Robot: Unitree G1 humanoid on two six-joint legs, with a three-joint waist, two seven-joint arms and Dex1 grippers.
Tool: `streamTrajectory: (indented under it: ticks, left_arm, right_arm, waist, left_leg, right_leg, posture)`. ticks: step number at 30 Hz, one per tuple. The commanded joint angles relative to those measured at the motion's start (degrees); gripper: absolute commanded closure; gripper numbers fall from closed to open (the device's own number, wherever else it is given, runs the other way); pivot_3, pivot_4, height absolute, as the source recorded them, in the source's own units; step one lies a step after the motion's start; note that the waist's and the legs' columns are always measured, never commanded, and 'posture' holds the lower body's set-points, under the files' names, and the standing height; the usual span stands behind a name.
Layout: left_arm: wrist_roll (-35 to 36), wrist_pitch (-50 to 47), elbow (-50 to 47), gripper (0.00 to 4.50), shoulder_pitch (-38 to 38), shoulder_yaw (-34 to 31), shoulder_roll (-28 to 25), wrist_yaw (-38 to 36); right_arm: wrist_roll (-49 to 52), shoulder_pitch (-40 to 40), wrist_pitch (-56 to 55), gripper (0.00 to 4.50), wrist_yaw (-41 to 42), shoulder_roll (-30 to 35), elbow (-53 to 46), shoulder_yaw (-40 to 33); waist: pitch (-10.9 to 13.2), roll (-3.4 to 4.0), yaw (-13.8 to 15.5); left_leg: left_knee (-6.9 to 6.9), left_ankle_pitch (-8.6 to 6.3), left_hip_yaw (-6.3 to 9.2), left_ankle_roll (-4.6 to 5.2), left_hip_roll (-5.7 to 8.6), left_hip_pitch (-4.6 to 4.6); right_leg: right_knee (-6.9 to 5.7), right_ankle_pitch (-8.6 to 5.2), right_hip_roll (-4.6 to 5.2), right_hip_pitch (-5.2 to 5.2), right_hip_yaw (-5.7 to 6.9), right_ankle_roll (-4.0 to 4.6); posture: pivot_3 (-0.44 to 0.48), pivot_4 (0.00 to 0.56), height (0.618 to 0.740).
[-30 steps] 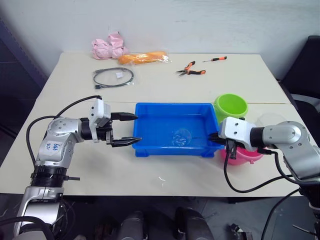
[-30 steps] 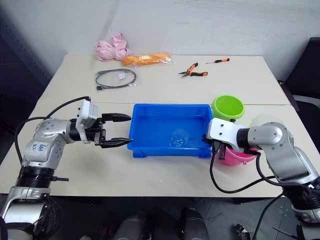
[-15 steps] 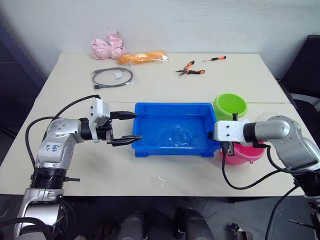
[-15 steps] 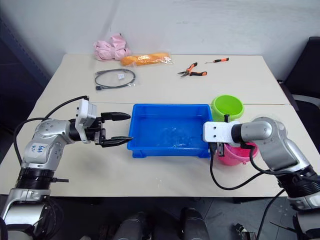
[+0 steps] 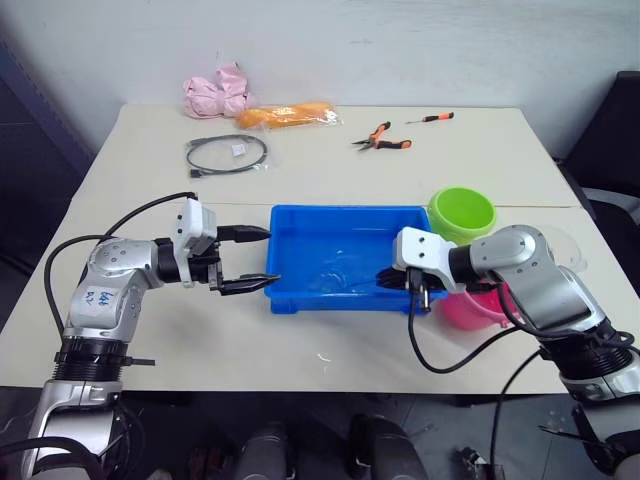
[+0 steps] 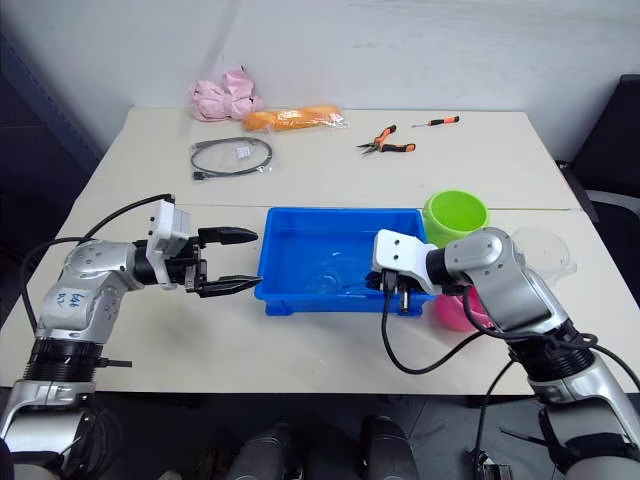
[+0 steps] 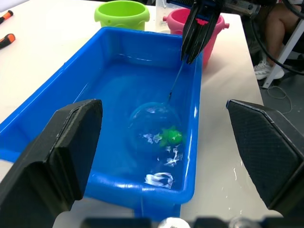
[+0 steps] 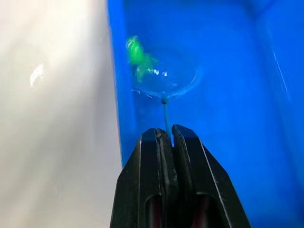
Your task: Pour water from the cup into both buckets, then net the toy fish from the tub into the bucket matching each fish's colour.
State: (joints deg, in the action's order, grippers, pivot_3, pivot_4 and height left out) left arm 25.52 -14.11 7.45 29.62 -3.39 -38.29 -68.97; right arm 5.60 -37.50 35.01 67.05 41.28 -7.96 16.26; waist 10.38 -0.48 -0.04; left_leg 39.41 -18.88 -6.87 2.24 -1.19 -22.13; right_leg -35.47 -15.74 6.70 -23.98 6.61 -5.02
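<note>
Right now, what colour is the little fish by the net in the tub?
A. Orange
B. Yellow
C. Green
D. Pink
C. The left wrist view shows a green fish at the hoop of the net in the tub, with the right gripper shut on the net's thin handle.

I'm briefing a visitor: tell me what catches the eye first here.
The bright blue tub mid-table, where the right gripper pinches the net by its handle, the hoop lying in the water by a green toy fish. The green bucket and pink bucket stand at the tub's right end.
</note>
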Motion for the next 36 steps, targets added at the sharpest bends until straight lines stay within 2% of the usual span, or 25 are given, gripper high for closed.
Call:
streamTrajectory:
  ticks: [1, 6, 12, 23, 30, 34, 36]
  left_arm:
    - [1.0, 0.0, -1.9, 0.03, -0.3, -1.4, -0.6, 0.0]
    - [1.1, -0.2, -2.0, 0.03, -0.6, -1.9, -0.5, 0.6]
    - [2.5, -0.8, -0.6, 0.03, 0.6, -3.7, -0.2, 1.5]
    - [4.4, -3.1, -3.9, 0.03, 0.8, -3.0, 2.5, 3.1]
    - [4.6, -6.7, -2.3, 0.03, 4.8, -2.0, 5.5, 5.4]
    - [4.5, -6.9, -1.6, 0.03, 6.6, -1.2, 8.4, 6.1]
    - [4.7, -7.1, -1.1, 0.03, 7.6, -0.9, 9.8, 6.3]
  right_arm:
    - [3.2, -1.5, 6.6, 4.5, -2.3, -0.6, -2.0, -3.8]
    - [8.1, -1.8, 14.0, 4.5, -5.4, -1.4, -1.9, -8.6]
    - [11.3, 0.3, 15.3, 4.5, -7.0, 1.5, -3.5, -13.7]
    - [18.4, 14.5, 17.9, 4.5, -13.7, 4.5, -14.2, -28.9]
    - [27.7, 21.3, 26.3, 4.5, -18.1, 5.0, -23.9, -44.0]
    - [28.1, 23.4, 26.4, 4.5, -19.9, 8.2, -23.1, -50.3]
    - [26.1, 23.8, 24.0, 4.5, -20.9, 10.2, -20.6, -51.0]
  waist:
    - [0.0, 0.0, 0.0]
    - [0.0, 0.0, -0.1]
    - [0.0, 0.0, -0.1]
    - [0.0, 0.0, 0.1]
    - [0.0, 0.0, 0.3]
    - [0.0, 0.0, 0.3]
    - [0.0, -0.01, 0.3]
  left_leg:
    - [0.0, 0.0, 0.01, 0.0, 0.0, -0.01]
    - [0.0, 0.0, 0.0, -0.01, -0.01, -0.01]
    - [-0.01, -0.01, -0.03, -0.02, -0.01, -0.06]
    - [-0.01, -0.01, -0.06, -0.01, 0.0, -0.08]
    - [-0.02, -0.01, -0.06, 0.0, 0.03, -0.08]
    - [-0.04, -0.01, -0.06, 0.0, 0.02, -0.07]
    - [-0.04, 0.0, -0.08, 0.01, 0.05, -0.07]
  right_leg:
    - [0.0, 0.0, 0.0, 0.0, 0.01, 0.0]
    - [-0.03, 0.0, -0.01, -0.04, -0.01, 0.0]
    - [-0.03, 0.0, -0.01, -0.09, -0.04, 0.0]
    - [-0.04, 0.0, -0.02, -0.12, -0.08, 0.0]
    - [-0.05, 0.01, -0.02, -0.12, -0.13, -0.02]
    - [-0.04, 0.01, -0.03, -0.12, -0.14, -0.02]
    - [-0.04, 0.01, -0.02, -0.12, -0.15, -0.02]
  posture:
    - [0.0, 0.15, 0.74]
    - [0.0, 0.15, 0.74]
    - [0.0, 0.15, 0.74]
    - [0.0, 0.15, 0.74]
    - [0.0, 0.15, 0.74]
    - [0.0, 0.15, 0.74]
    - [0.0, 0.15, 0.74]
